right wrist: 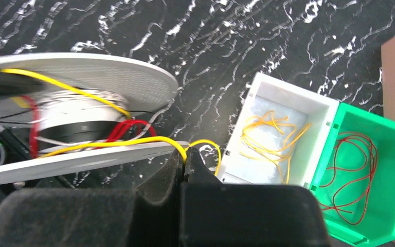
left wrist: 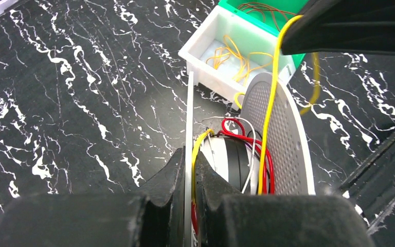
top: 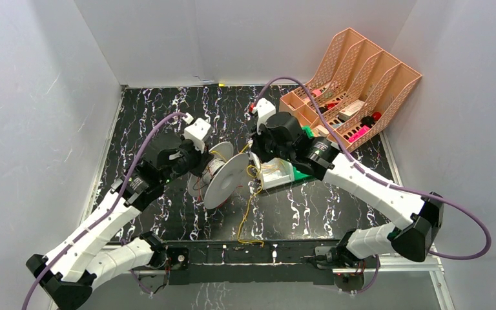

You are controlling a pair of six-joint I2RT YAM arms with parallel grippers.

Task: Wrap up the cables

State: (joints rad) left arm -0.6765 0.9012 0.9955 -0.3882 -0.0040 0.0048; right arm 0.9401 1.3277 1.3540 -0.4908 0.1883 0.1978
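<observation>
One yellow cable (top: 248, 216) in play: wound partly onto the spool (top: 223, 184) hub, out over the flange rim, tail trailing across the table (top: 310, 213) toward 6 o'clock, ending by the near edge. Spool is at table centre, tilted; can't tell if it rests on the surface. Red and white wires (left wrist: 239, 135) share the hub.

Right gripper (right wrist: 185, 154), at 3 o'clock of the spool, is pinched tight on the cable just off the flange rim. Left gripper (left wrist: 188, 163) comes in from 9 o'clock, clamped on the thin edge of the other flange.

Spare yellow cables (right wrist: 270, 136) lie in a white bin (right wrist: 298, 91) just beside the spool at 3 o'clock. A green bin (right wrist: 380, 126) touching it holds dark red-brown wires (right wrist: 360, 154).

Surface is black marble-pattern with white veins. Plain grey walls (top: 45, 97) on three sides. Peach file organiser (top: 361, 61) at 1 o'clock, pink and red bits inside. Purple cords (top: 287, 79) loop over both arms. The right wrist hides most of the bins from the top view.
</observation>
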